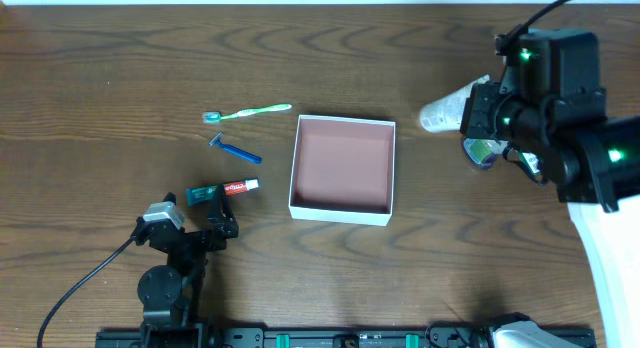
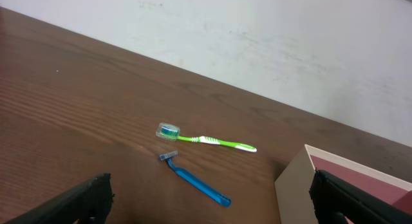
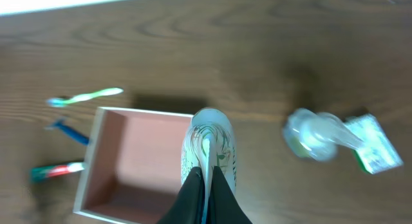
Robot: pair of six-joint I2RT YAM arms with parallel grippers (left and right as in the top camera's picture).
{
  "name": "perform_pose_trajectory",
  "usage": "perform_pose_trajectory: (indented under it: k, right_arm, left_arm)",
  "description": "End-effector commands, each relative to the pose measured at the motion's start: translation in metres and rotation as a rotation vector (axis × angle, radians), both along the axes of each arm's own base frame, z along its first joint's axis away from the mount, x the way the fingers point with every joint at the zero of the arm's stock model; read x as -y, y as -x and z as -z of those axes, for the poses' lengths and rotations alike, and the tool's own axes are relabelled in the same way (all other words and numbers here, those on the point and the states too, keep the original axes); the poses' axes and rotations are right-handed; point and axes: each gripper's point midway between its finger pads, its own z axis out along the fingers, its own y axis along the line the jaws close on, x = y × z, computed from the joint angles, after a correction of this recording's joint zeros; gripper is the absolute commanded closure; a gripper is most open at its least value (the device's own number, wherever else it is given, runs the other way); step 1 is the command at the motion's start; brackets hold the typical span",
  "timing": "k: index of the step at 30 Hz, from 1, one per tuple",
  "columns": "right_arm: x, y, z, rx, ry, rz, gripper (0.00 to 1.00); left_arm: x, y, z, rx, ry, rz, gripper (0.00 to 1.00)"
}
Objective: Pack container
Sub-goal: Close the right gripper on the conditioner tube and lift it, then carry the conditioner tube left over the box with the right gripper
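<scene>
The container [image 1: 340, 168] is a shallow square box, white outside and pinkish-brown inside, empty at the table's middle. My right gripper [image 1: 470, 106] is shut on a white tube with green print [image 1: 443, 110], held in the air to the right of the box. In the right wrist view the tube [image 3: 211, 143] hangs over the container's right wall [image 3: 141, 153], pinched in my jaws [image 3: 206, 185]. My left gripper [image 1: 215, 228] is open and empty, low at the front left, its fingers wide apart [image 2: 219, 208].
Left of the box lie a green toothbrush [image 1: 250, 112], a blue razor [image 1: 235, 150] and a small red-and-green toothpaste tube [image 1: 225, 190]. A clear bottle with a green label [image 1: 485, 150] lies right of the box, under my right arm; it also shows in the right wrist view [image 3: 315, 135].
</scene>
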Motion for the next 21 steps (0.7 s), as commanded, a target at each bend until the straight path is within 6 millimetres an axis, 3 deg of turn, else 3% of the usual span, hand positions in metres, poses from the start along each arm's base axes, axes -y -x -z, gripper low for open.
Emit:
perform_pose_trajectory:
  k: [1,9,21]
  right_arm:
    - [-0.033,0.012,-0.031,0.084,-0.096,-0.137,0.99]
    - [-0.08,0.013,-0.025,0.053,-0.16,-0.209,0.99]
    - [-0.144,-0.008,0.033,-0.078,-0.115,-0.241,0.99]
  left_arm:
    - [0.002,0.001,0.016,-0.049,-0.002,0.013,0.02]
    - [0.002,0.001,0.016,-0.049,-0.002,0.013,0.02]
    - [0.002,0.001,0.016,-0.049,-0.002,0.013,0.02]
